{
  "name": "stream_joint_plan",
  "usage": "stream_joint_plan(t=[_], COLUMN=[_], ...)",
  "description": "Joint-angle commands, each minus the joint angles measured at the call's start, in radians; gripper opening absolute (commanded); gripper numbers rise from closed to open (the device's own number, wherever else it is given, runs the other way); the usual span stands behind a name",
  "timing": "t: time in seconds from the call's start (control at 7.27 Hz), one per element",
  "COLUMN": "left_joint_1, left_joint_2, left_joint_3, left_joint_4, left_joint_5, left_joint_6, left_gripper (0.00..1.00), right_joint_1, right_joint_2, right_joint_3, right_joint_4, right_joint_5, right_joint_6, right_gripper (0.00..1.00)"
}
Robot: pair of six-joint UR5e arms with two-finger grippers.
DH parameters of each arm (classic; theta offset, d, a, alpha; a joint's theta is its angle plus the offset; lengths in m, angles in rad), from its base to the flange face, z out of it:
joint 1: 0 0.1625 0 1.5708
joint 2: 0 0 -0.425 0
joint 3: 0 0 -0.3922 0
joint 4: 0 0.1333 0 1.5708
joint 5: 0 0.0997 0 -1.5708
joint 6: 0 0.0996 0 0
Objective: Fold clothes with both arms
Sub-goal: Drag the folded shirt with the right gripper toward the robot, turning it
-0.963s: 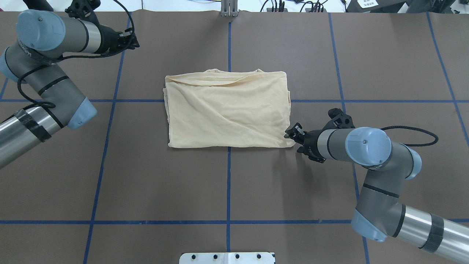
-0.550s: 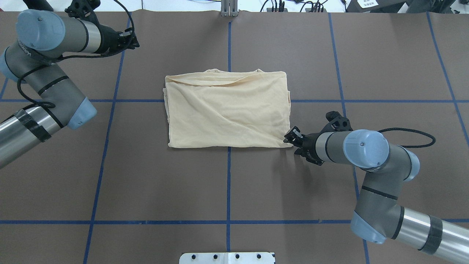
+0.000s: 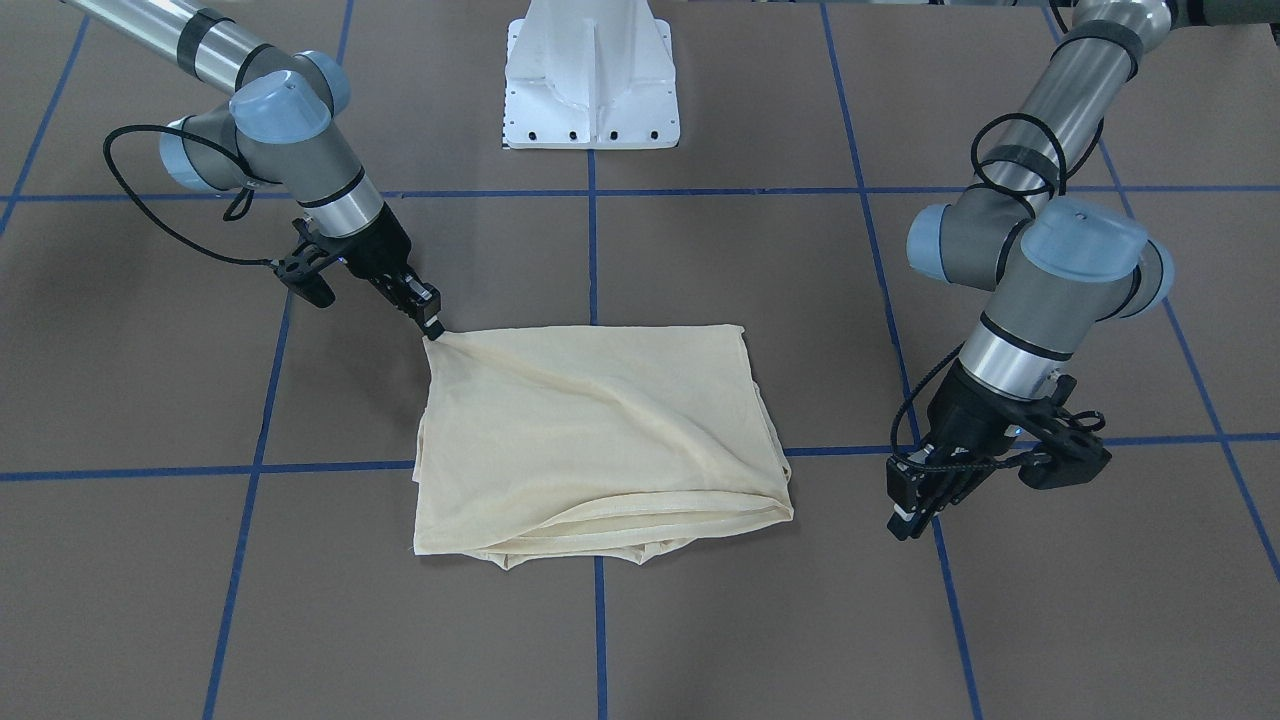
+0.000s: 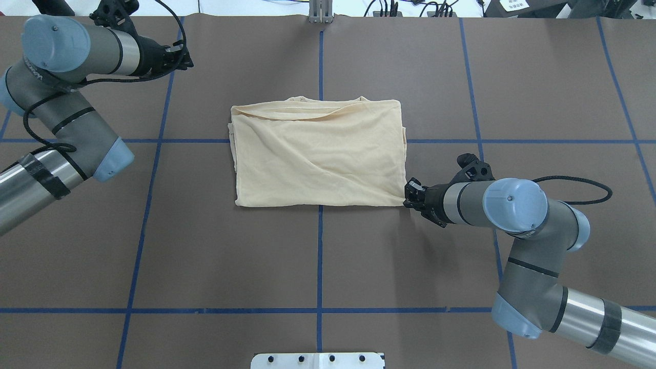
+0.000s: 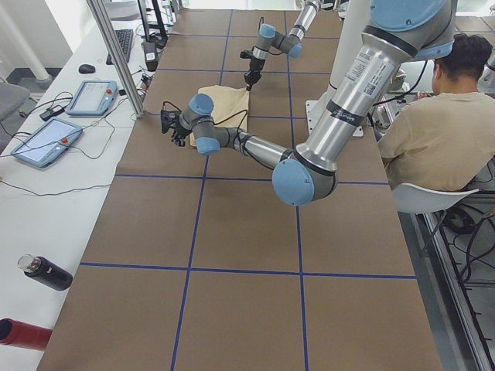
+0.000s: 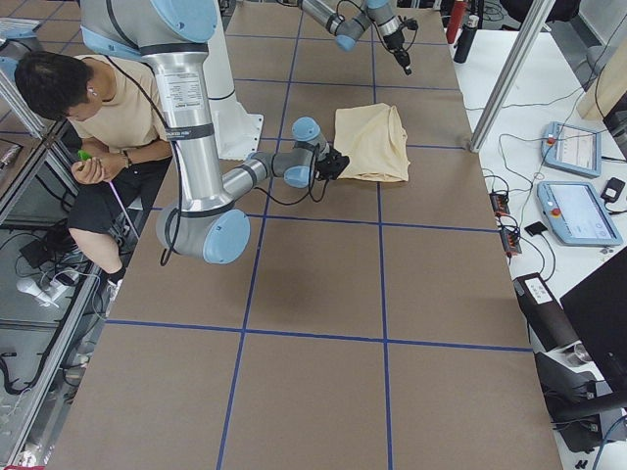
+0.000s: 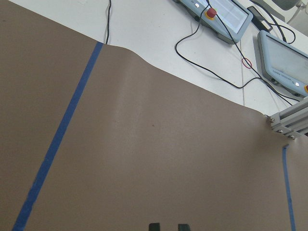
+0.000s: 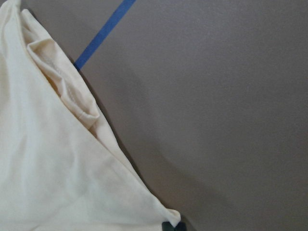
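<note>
The shirt (image 4: 318,159) lies folded in a rectangle mid-worktop (image 4: 230,256), its under layers showing only at the edges. The right pincer (image 3: 432,326) is clamped on the shirt's corner nearest the robot, its tips mostly hidden by cloth. The left pincer (image 3: 905,518) hangs well apart, empty, its tips cut off in the wrist view with a narrow gap between them.

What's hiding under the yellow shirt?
Under the shirt lies the brown table; blue tape lines run in beneath it. More folded layers of the shirt peek out at its edges. Anything else underneath is covered, so I cannot tell.
</note>
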Motion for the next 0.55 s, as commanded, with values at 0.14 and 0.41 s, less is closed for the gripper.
stream_joint_plan(t=[0.14, 0.41], left_joint_1=[0.000, 0.000], left_joint_2=[0.003, 0.003], left_joint_3=[-0.001, -0.027], left_joint_4=[0.000, 0.001], left_joint_5=[-0.001, -0.008], left_joint_6=[-0.002, -0.002], left_gripper=[0.25, 0.25], right_joint_1=[0.027, -0.043], right_joint_2=[-0.035, -0.163], right_joint_3=[0.094, 0.264], right_joint_4=[-0.059, -0.114], right_joint_5=[0.026, 0.011], right_joint_6=[0.006, 0.050], right_gripper=[0.00, 0.00])
